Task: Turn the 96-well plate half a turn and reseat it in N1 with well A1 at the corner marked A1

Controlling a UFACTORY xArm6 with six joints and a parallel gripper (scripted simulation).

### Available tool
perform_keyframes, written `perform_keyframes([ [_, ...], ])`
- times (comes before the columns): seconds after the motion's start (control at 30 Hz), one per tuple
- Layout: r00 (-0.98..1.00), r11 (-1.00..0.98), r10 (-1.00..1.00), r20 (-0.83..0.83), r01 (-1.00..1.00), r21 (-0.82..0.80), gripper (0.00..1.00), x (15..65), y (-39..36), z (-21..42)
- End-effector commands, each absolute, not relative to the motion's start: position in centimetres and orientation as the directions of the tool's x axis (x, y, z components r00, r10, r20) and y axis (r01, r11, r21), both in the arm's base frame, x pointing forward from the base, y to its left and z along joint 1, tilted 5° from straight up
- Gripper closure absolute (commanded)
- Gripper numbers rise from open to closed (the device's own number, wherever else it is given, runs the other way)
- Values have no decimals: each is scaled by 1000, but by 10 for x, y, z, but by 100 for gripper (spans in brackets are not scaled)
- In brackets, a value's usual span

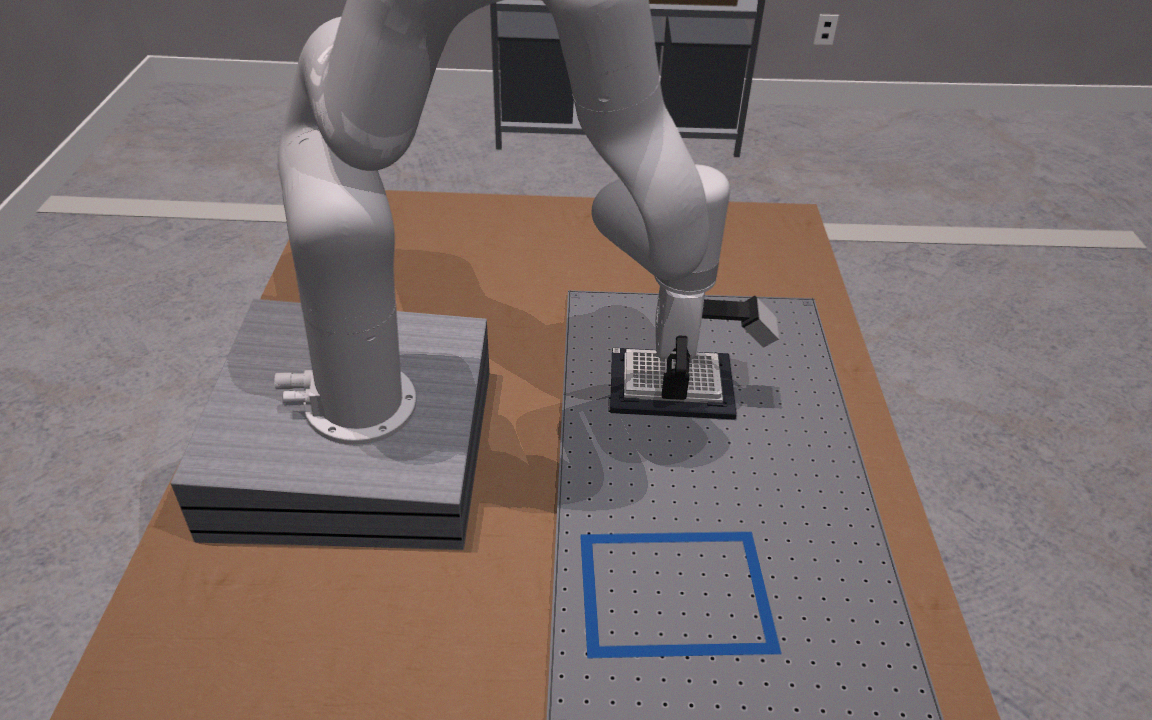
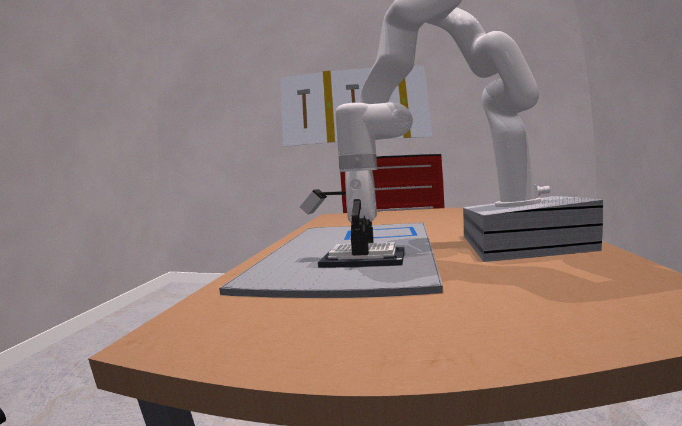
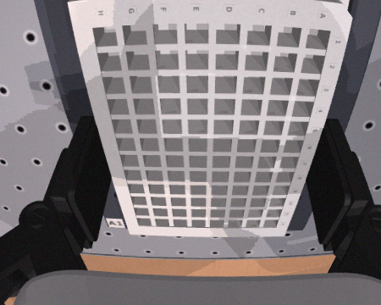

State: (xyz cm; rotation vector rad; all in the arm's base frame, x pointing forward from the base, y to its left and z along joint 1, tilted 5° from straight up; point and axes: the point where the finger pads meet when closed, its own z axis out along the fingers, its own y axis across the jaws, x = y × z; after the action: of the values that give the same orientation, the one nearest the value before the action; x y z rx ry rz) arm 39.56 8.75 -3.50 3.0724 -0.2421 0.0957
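The white 96-well plate [image 1: 664, 371] sits flat in the black nest N1 [image 1: 672, 402] on the perforated deck. My gripper [image 1: 675, 380] is down over the plate's middle, its two black fingers shut on the plate's two long sides. In the wrist view the plate [image 3: 210, 113] fills the frame between the fingers of my gripper [image 3: 209, 142]. Row letter A is at its top right, and the nest's small A1 label [image 3: 115, 223] is at the lower left, diagonally opposite. The side view shows the plate [image 2: 369, 248] still low in the nest [image 2: 362, 258].
The blue taped outline B1 [image 1: 677, 594] lies on the deck nearer the front and also shows in the side view [image 2: 380, 232]. The arm's grey base block [image 1: 334, 429] stands left of the deck. The wrist camera housing [image 1: 755, 317] sticks out behind the nest.
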Motion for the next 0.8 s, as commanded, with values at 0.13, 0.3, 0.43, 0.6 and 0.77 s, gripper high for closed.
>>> perform_keyframes([
  [0.13, 986, -986, -154, 70, -158, 52, 100, 397, 88, -34],
  [0.3, 986, -986, -154, 70, -158, 52, 100, 397, 88, -34],
  [0.43, 986, -986, -154, 70, -158, 52, 100, 397, 88, -34],
  [0.6, 986, -986, -154, 70, -158, 52, 100, 397, 88, -34],
  [0.77, 986, -986, -154, 70, -158, 52, 100, 397, 88, -34],
])
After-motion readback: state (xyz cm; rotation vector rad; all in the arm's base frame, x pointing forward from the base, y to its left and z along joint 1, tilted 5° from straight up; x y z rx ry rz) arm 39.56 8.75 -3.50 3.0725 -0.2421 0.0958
